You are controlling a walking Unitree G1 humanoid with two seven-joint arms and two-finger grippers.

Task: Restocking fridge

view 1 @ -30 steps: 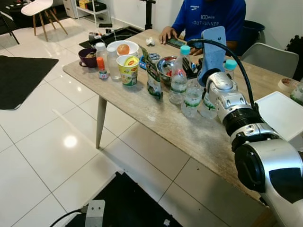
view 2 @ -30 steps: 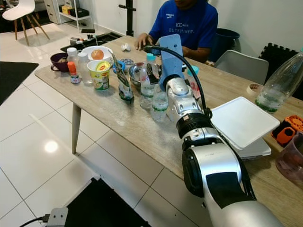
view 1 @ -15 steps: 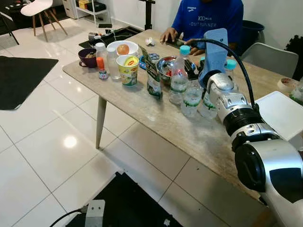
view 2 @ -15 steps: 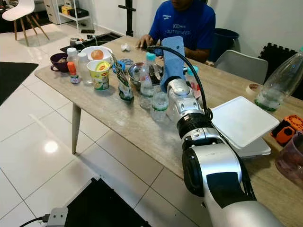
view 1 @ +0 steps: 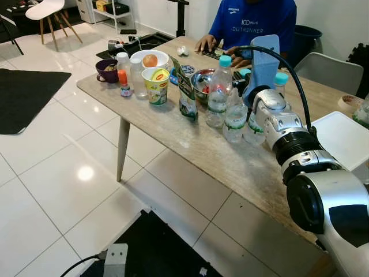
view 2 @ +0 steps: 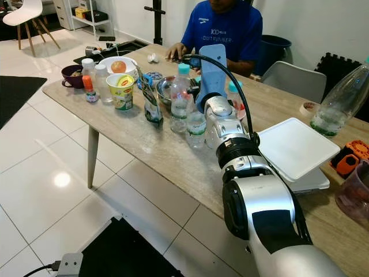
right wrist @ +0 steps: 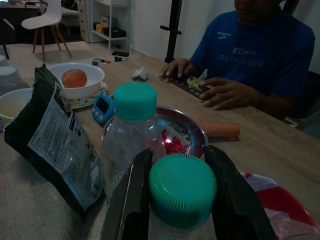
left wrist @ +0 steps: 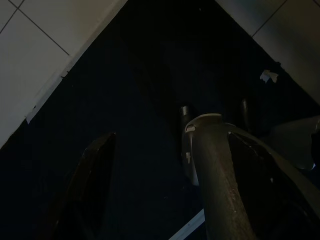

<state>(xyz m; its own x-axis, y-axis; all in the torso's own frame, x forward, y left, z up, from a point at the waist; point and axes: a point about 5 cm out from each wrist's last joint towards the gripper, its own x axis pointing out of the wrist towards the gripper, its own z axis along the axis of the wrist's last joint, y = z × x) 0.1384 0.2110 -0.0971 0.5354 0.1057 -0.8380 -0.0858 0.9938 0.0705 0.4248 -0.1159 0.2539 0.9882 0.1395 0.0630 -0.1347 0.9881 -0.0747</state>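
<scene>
Three clear water bottles with teal caps stand in a cluster on the wooden table (view 1: 190, 144): all about the same height. My right gripper (right wrist: 182, 192) reaches in over the cluster. Its two black fingers (right wrist: 132, 200) press against either side of the near bottle's cap (right wrist: 183, 184), with another bottle (right wrist: 134, 130) just behind. Seen from the head, the gripper (view 2: 199, 103) sits at the top of that bottle (view 2: 196, 124). My left gripper (left wrist: 155, 190) hangs idle over a black mat, its fingers apart.
A dark snack bag (view 1: 185, 92), a noodle cup (view 1: 156, 84), a steel bowl (view 1: 203, 78), a white bowl holding a fruit (view 1: 151, 57) and a purple bowl (view 1: 106, 69) crowd the table's left. A person in a blue shirt (view 1: 253, 20) sits opposite. A white box (view 1: 345, 138) lies right.
My right arm has edged a little to the right and further in over the bottles. The bottles stand where they were.
</scene>
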